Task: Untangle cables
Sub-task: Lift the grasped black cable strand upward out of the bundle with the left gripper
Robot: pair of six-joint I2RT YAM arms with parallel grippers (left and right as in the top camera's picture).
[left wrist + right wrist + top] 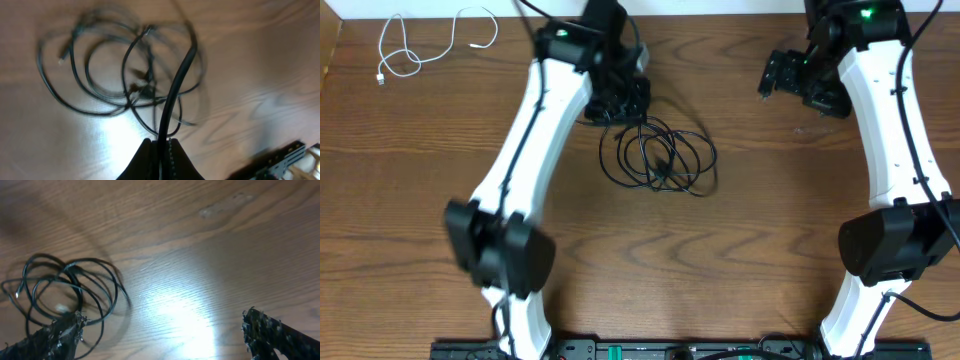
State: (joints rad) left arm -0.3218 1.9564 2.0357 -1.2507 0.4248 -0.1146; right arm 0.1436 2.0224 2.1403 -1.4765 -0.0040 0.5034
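On the table (750, 240), looped black cables (658, 160)

Brown wooden table (750, 240) (grain clearly visible).

There is one white cable (418, 58). There is one tangle of black cables (658, 158); how many separate cables make it up cannot be told, and only one plug end (61, 61) shows clearly. There are two robot arms, the left arm (535, 130) and the right arm (885, 120), and two grippers, the left gripper (160, 142) and the right gripper (162, 322), each with two fingers. There is one table (770, 210).
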